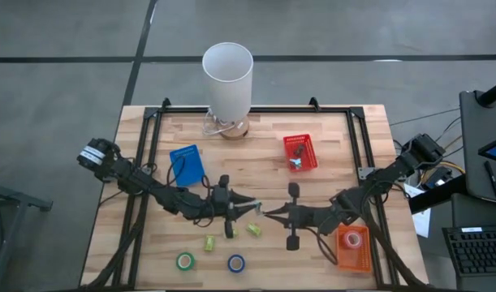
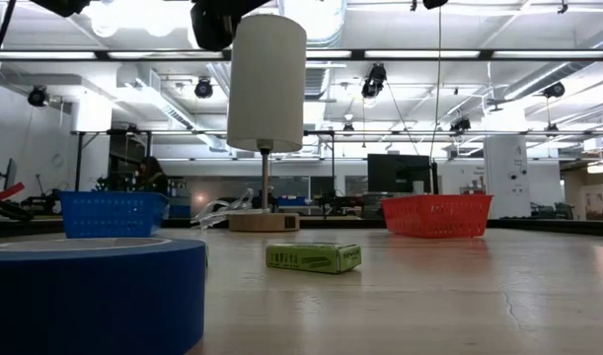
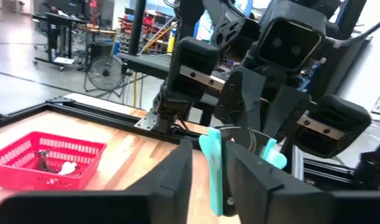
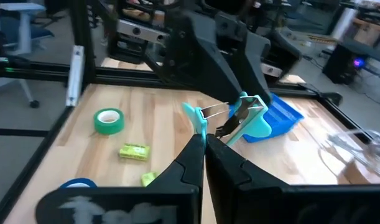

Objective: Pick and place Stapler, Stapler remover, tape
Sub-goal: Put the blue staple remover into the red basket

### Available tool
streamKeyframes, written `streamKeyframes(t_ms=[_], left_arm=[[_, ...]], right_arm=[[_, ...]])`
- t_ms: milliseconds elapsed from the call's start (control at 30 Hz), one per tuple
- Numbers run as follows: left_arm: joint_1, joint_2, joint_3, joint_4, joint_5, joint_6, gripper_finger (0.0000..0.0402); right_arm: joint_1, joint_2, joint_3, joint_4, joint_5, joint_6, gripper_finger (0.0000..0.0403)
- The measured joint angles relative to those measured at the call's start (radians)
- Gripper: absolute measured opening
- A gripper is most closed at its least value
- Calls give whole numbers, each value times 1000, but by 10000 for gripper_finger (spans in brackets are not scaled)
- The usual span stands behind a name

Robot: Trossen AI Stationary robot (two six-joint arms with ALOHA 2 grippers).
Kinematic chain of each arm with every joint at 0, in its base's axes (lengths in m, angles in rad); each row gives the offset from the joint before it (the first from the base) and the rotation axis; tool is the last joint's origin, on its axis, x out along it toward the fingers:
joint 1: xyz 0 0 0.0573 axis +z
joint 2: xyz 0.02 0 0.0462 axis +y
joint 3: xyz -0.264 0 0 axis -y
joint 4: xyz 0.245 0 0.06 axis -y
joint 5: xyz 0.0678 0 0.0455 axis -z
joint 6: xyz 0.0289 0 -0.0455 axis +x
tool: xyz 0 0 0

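Grippers meet above the surface's middle: left gripper (image 1: 254, 208) is opening and right gripper (image 1: 268, 214) clamps the teal stapler remover (image 4: 249, 118) (light, stiff, slippery; grip its wings)

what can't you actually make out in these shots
- High view: the staple remover, between the left pincer and right pincer, is too small to make out.
- Red basket: its contents are too small in the high view and blurred in the left wrist view.
- Low view: both pincers are out of frame, and the blue tape is cut off by the left and bottom edges.
- Orange basket: partly hidden under the right arm.
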Motion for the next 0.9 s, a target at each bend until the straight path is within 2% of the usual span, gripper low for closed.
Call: streamKeyframes(t_ms=[167, 333, 700, 900], left_arm=[[-2, -18, 0, 15, -2, 22, 142], [-3, -23, 0, 11, 1, 21, 155], [-4, -20, -1, -3, 4, -15, 154], [-5, -20, -1, -27, 5, -36, 154]], right_arm=[[-3, -20, 1, -152, 115, 78, 8], [-35, -61, 1, -369, 191, 224, 8], [-257, -79, -14, -826, 243, 608, 8], [-367, -78, -66, -919, 153, 722, 8]])
